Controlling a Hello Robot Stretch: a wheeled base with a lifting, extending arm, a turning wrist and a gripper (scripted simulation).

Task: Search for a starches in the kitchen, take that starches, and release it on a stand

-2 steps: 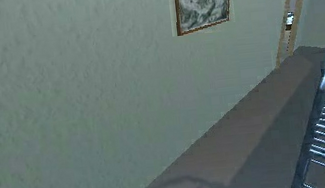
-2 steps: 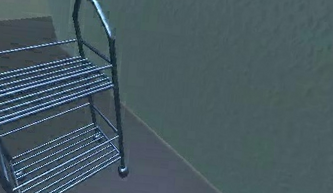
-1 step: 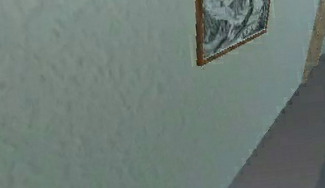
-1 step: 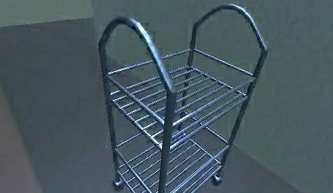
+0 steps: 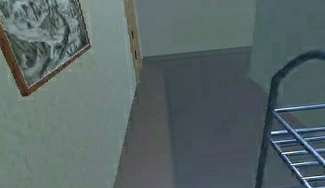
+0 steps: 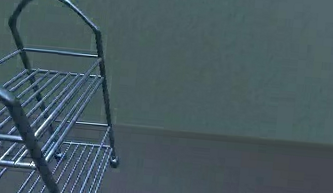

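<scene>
One framed picture (image 5: pixel 42 34), a grey-and-white scene in a wooden frame, hangs tilted in the forward view on the pale wall (image 5: pixel 45 144) at the left. Beside it, a narrow strip of grey floor (image 5: pixel 188 119) runs ahead to a light far wall, where a wooden door trim (image 5: pixel 132 25) stands upright at the corner. A metal wire shelf rack (image 5: pixel 310 132) juts in at the forward view's lower right, its arched end hoop rising above the wire tiers.

The arm side view shows the same wire shelf rack (image 6: pixel 50 84) at the left, two wire tiers under a rounded hoop, two small feet (image 6: pixel 115 162) resting on the dark floor (image 6: pixel 237 181). A plain teal-grey wall (image 6: pixel 238 61) stands close behind it.

Whether the gripper's jaws stand apart or together cannot be told, nor where the starch lies.
</scene>
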